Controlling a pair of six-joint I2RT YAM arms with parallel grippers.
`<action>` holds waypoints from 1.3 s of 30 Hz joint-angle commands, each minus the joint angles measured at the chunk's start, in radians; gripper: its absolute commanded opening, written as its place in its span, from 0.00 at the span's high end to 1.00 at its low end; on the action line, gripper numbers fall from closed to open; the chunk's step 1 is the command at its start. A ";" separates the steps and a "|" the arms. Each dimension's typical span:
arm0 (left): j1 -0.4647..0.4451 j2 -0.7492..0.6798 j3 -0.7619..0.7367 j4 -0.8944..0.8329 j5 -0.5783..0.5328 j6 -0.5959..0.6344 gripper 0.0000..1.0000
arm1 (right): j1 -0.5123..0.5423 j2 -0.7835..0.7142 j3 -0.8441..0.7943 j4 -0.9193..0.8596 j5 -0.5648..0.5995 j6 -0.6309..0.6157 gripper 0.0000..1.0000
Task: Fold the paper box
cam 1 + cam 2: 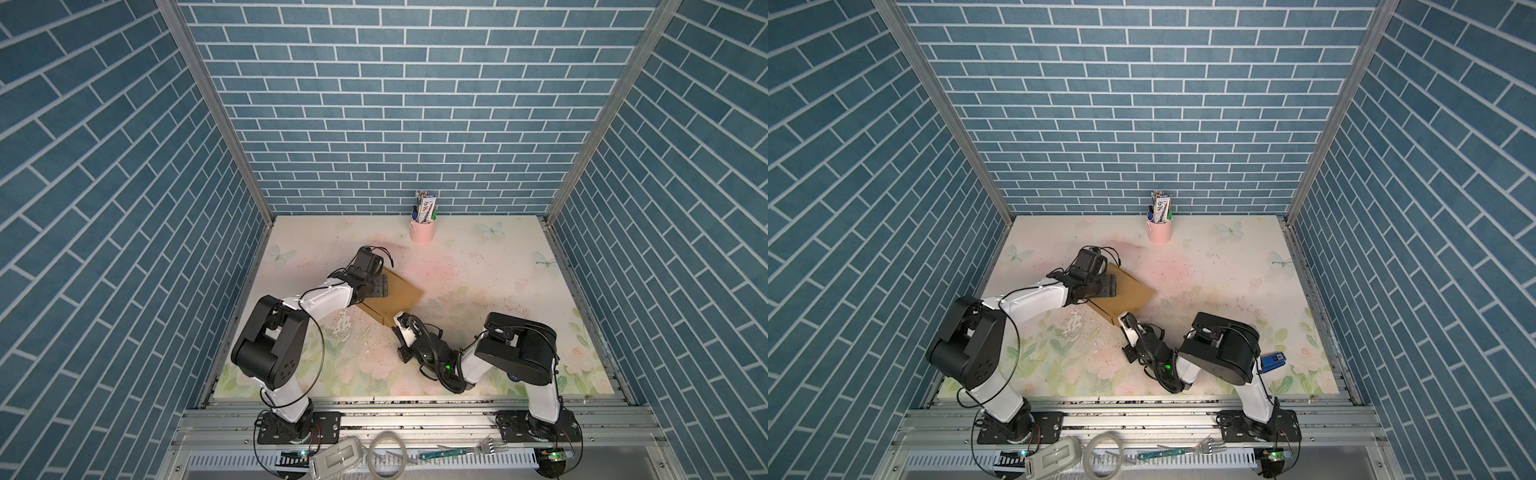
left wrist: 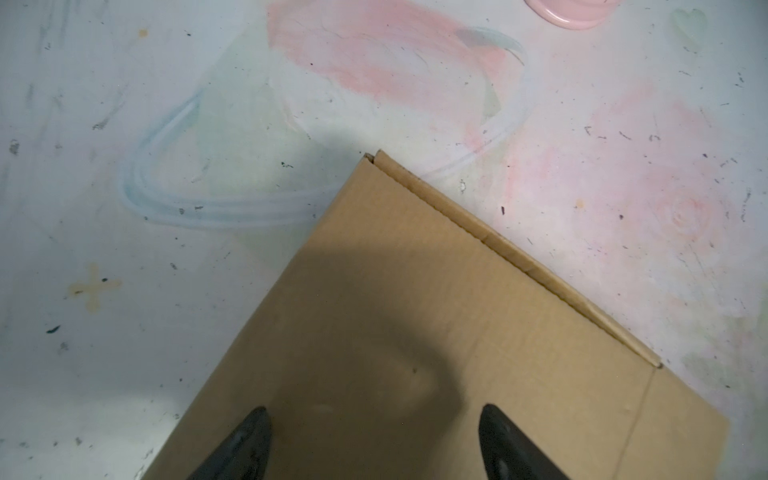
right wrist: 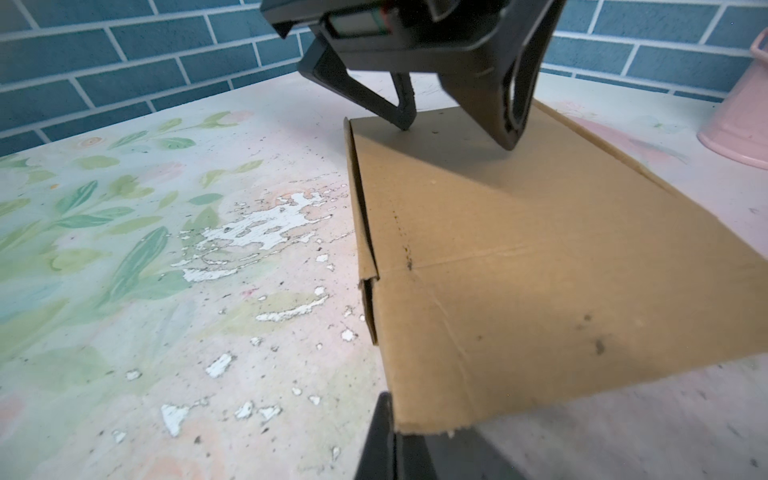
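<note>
The paper box (image 1: 401, 296), slightly left of the table's (image 1: 498, 291) middle, looks closed bar one front flap left to tuck, the left gripper (image 3: 457, 134) pressing its lid with fingers apart, the right gripper (image 1: 400, 322), fingers together, at the flap's corner.

Paper box (image 1: 1128, 296) — left hand (image 1: 1106, 286) over it

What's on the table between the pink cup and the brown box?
Nothing stands there. Both top views show only bare painted tabletop between the pink cup and the paper box.
</note>
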 commanded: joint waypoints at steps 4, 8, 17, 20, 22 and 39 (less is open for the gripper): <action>-0.030 0.044 -0.060 -0.091 0.105 -0.036 0.20 | 0.018 0.040 0.037 0.021 0.042 0.059 1.00; -0.034 0.037 -0.071 -0.082 0.105 -0.040 0.20 | 0.019 0.066 0.050 0.023 0.022 0.070 1.00; -0.038 0.013 -0.104 -0.065 0.109 -0.044 0.20 | 0.020 -0.016 0.001 -0.015 -0.012 0.077 0.70; -0.038 0.000 -0.108 -0.069 0.108 -0.039 0.20 | 0.021 -0.098 -0.042 -0.068 -0.039 0.100 0.63; -0.038 -0.009 -0.110 -0.071 0.106 -0.035 0.20 | 0.020 -0.169 -0.083 -0.107 -0.040 0.127 0.60; -0.032 -0.242 -0.030 -0.184 0.088 -0.038 0.15 | -0.211 -0.812 0.002 -1.013 -0.193 0.243 0.58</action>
